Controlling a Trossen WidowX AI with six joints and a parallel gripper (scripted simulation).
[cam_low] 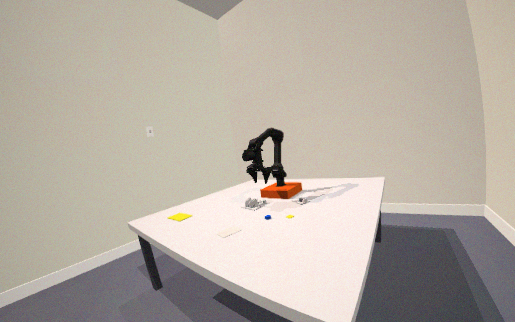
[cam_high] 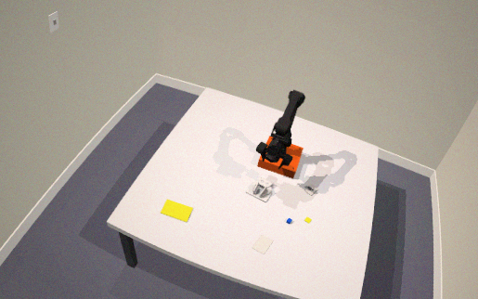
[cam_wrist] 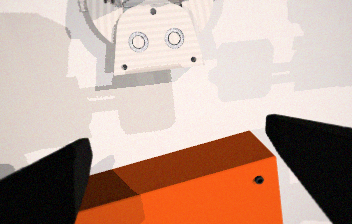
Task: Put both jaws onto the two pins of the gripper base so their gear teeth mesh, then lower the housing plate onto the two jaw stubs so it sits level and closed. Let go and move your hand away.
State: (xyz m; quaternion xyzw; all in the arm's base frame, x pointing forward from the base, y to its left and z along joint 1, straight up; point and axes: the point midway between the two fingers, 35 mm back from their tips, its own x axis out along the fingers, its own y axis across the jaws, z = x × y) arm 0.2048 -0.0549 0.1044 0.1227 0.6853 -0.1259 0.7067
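My gripper point(cam_high: 274, 161) point(cam_low: 261, 181) point(cam_wrist: 180, 134) is open and empty, above the front of the orange box. The housing plate point(cam_wrist: 156, 54) lies over the near end of the gripper base. Two round pin tops show through its ringed holes, and small dark holes sit near its edge. It looks flat from above; its exact height and tilt cannot be told. The gripper base with its grey and white jaws point(cam_high: 263, 188) point(cam_low: 254, 203) stands on the table just in front of the box. The jaws are mostly cut off at the wrist view's top edge, and their gear teeth are hidden.
The orange box point(cam_high: 275, 168) point(cam_low: 276, 193) point(cam_wrist: 202, 200) bears the arm. A small grey-and-white piece point(cam_high: 310, 189) point(cam_low: 301, 201) lies to the right. A blue cube point(cam_high: 289, 221) point(cam_low: 268, 217), small yellow piece point(cam_high: 308, 220) point(cam_low: 290, 216), cream square point(cam_high: 263, 244) point(cam_low: 229, 232) and yellow slab point(cam_high: 176, 210) point(cam_low: 180, 217) lie farther forward.
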